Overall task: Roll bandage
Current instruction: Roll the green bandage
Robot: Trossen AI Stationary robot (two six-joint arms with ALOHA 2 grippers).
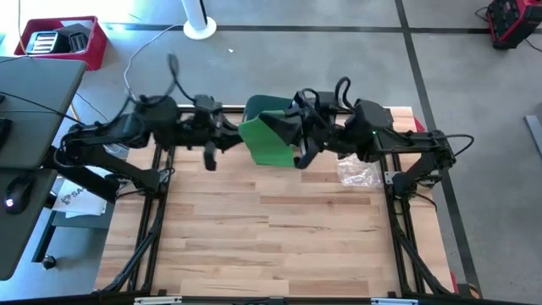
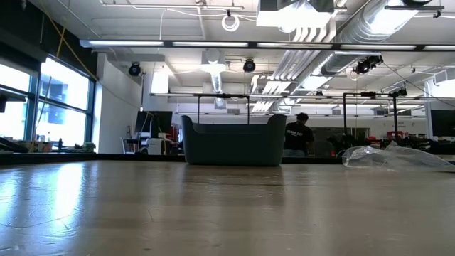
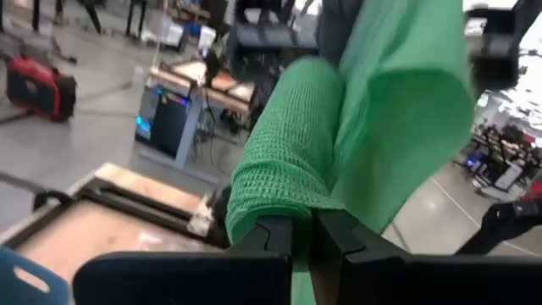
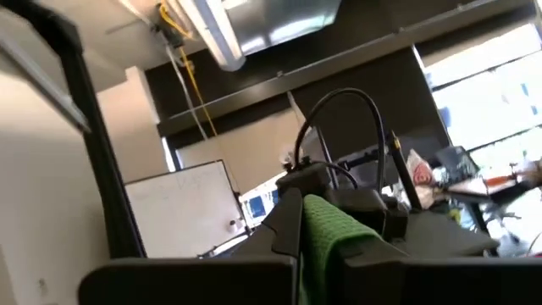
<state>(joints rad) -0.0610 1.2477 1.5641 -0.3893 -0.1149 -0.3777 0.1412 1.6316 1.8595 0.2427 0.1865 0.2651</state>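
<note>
A: Start at the left. What is the left arm doing?

B: It reaches in from the left edge over the far part of the wooden desk. The left gripper has its fingers clenched on the green bandage, pinching a rolled, mesh-textured part of it.

A: And where is the bandage overall?

B: Held up in the air above the far middle of the desk, between the two arms. In the high view it shows as a broad green sheet, with a loose flap hanging beside the rolled part in the left wrist view.

A: The right arm?

B: It comes in from the right, meeting the left one at the bandage. The right gripper is also clenched on it; a strip of green cloth sticks out between its dark fingers.

A: Anything else on the desk?

B: A dark tub stands at the far edge in the low view, under the bandage. A crumpled clear plastic bag lies far right, just beside the right arm.
</note>
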